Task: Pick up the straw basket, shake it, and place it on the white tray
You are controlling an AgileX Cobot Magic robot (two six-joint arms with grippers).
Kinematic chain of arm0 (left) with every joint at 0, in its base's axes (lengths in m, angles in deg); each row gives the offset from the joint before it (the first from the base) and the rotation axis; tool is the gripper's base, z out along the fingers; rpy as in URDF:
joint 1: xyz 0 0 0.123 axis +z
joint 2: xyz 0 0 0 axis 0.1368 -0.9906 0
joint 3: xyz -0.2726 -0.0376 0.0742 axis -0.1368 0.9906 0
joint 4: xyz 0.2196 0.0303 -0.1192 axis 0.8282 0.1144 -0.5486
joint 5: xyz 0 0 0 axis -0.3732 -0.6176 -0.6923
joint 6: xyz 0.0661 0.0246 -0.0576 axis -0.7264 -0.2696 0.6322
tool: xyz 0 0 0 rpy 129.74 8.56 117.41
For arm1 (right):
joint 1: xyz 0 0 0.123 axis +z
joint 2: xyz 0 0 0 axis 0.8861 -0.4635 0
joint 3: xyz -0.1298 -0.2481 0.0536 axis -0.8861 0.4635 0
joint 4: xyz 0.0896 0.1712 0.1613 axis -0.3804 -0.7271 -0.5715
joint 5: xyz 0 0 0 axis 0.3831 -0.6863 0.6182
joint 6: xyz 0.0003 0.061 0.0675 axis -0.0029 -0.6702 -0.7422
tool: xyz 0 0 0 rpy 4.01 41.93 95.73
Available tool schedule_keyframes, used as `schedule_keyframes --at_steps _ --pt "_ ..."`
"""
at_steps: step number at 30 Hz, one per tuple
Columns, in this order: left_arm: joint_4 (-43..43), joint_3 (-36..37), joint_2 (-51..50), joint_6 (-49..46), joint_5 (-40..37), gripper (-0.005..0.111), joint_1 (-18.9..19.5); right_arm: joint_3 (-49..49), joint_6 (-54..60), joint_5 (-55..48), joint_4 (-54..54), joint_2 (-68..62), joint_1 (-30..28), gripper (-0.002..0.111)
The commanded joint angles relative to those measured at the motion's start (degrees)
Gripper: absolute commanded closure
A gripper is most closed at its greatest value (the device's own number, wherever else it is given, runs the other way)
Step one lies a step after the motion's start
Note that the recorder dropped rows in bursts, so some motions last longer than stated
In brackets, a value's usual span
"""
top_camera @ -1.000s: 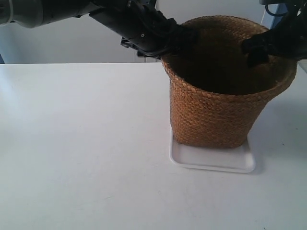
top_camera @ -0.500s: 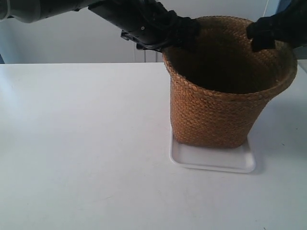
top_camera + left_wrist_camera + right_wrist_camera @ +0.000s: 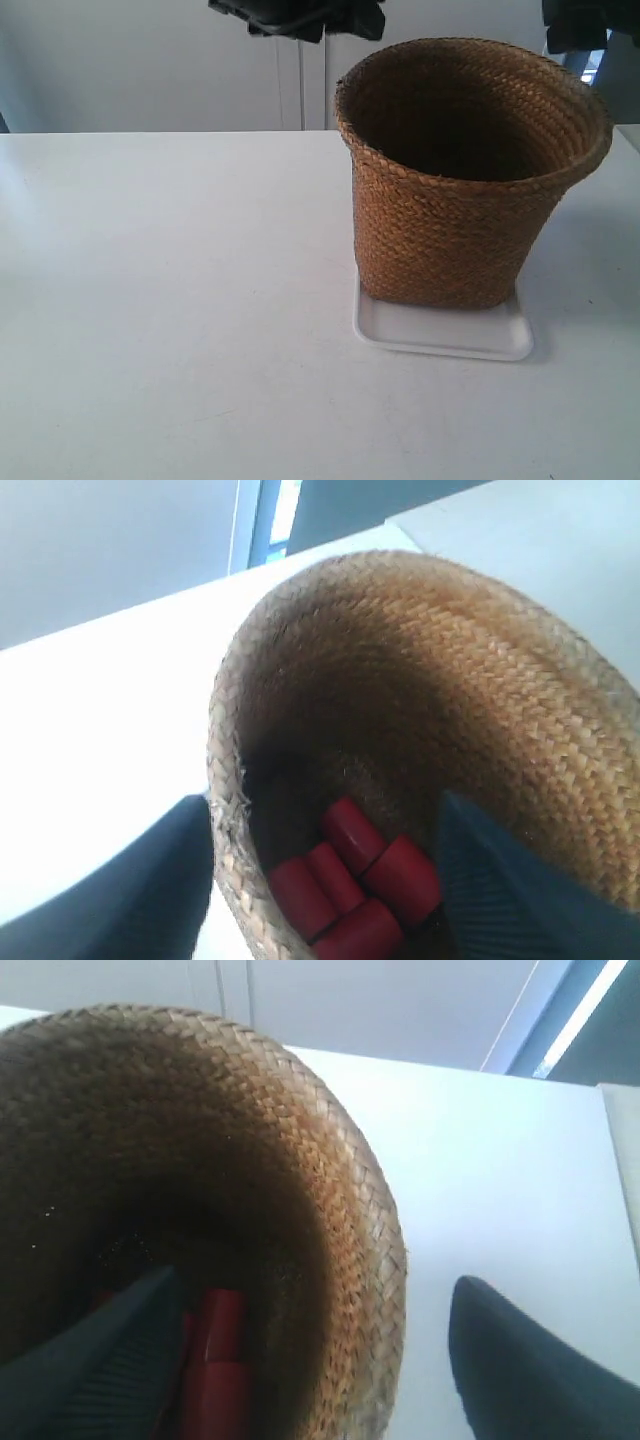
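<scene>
status: the straw basket [image 3: 450, 230] stands upright on the white tray [image 3: 440, 340], which lies on the counter [image 3: 150, 300]. the base sits toward the tray's far side, leaving a bare strip along the near rim. placement looks complete.

left hand [image 3: 322, 805]: spread wide and gripping nothing. one finger shows outside the basket rim and the other over the interior, and neither touches the straw. right hand [image 3: 318, 1280]: likewise spread wide and empty, with its fingers on either side of the rim and no contact visible. in the exterior view, the arm at the exterior view's left [image 3: 300, 15] and the arm at the exterior view's right [image 3: 578, 22] show only as dark parts at the top edge, above the rim and apart from it.

contents: red cylinders [image 3: 350, 880] lie loose on the basket floor.

risks, as judged:
1. each hand straddles the rim line from above. a drop or sideways sweep from there could hook a finger on the flared rim, tipping the basket or dragging it off the tray.
2. the basket is tall on a narrower base. a light knock high on the rim would give it leverage to topple.
3. the far edge of the base is hidden. if it rides on the tray's raised rim, the basket could rock or slide.
4. the loose red cylinders would roll and spill if the basket tilts.
</scene>
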Motion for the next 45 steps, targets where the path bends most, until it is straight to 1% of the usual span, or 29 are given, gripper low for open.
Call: schedule_keyframes --at_steps 1,3,5,6,7,8,9,11,15,18,20,23,25,28,30,32,35,45 --pt "1.5 -0.48 4.97 -0.36 -1.11 0.057 0.2 -0.39 -0.22 -0.11 0.0 4.01 -0.1 0.045" --pt "2.54 -0.48 6.79 -0.46 -2.78 0.074 0.2 -0.39 -0.22 -1.44 0.0 6.05 -0.1 0.059" --pt "5.27 -0.48 9.0 -0.46 -6.55 0.095 0.2 -0.39 -0.22 -2.92 0.0 8.78 -0.1 0.081" --pt "7.2 -0.48 10.24 -0.46 -9.22 0.106 0.2 -0.23 -0.11 -3.07 0.0 10.2 -0.1 0.09" --pt "8.99 -0.48 11.51 -0.46 -11.98 0.106 0.2 -0.13 0.41 -3.16 0.0 12.19 -0.1 0.101" --pt "10.45 -0.34 12.79 -0.12 -14.3 0.106 0.2 0.28 0.82 -3.03 0.0 14.44 -0.1 0.108" --pt "10.96 0.25 13.99 -0.23 -15.4 0.106 0.2 0.69 0.92 -2.56 0.0 16.48 -0.1 0.108" --pt "11.06 2.64 17.82 -0.5 -14.47 0.106 0.2 1.98 1.04 -2.3 0.0 21.79 -0.1 0.108" --pt "10.03 8.38 26.93 -0.5 -9.03 0.107 0.2 6.17 1.15 -3.68 -1.3 31.82 -0.1 0.108" --pt "9.69 15.13 34.47 -1.15 -5.85 0.107 0.2 11.45 2.83 -5.37 -3.73 40.1 -0.1 0.108" --pt "8.84 20.82 38.97 -3.0 -4.14 0.107 0.2 15.54 3.06 -5.38 -4.64 45.07 -0.1 0.108" --pt "8.32 29.36 45.53 -3.0 -1.62 0.107 0.2 20.31 2.61 -5.82 -5.63 52.38 -0.1 0.108" --pt "7.52 34.79 49.83 -2.67 -1.13 0.107 0.2 22.09 2.61 -7.31 -5.61 55.8 -0.1 0.108" --pt "7.14 40.36 54.39 -1.31 -2.63 0.107 0.2 23.09 2.5 -11.15 -5.61 59.81 -0.1 0.108" --pt "7.0 42.12 56.43 -1.31 -5.42 0.107 0.2 23.09 2.5 -13.68 -5.61 62.02 -0.1 0.108" --pt "7.12 42.19 57.52 -1.31 -9.97 0.107 0.2 23.09 2.5 -14.97 -5.61 63.9 -0.1 0.108" --pt "7.22 42.19 58.09 -1.55 -13.9 0.107 0.2 23.09 2.5 -15.09 -5.61 65.79 -0.1 0.108" --pt "7.22 42.19 58.18 -1.63 -14.48 0.107 0.2 23.09 2.5 -15.09 -5.61 68.03 -0.1 0.108"
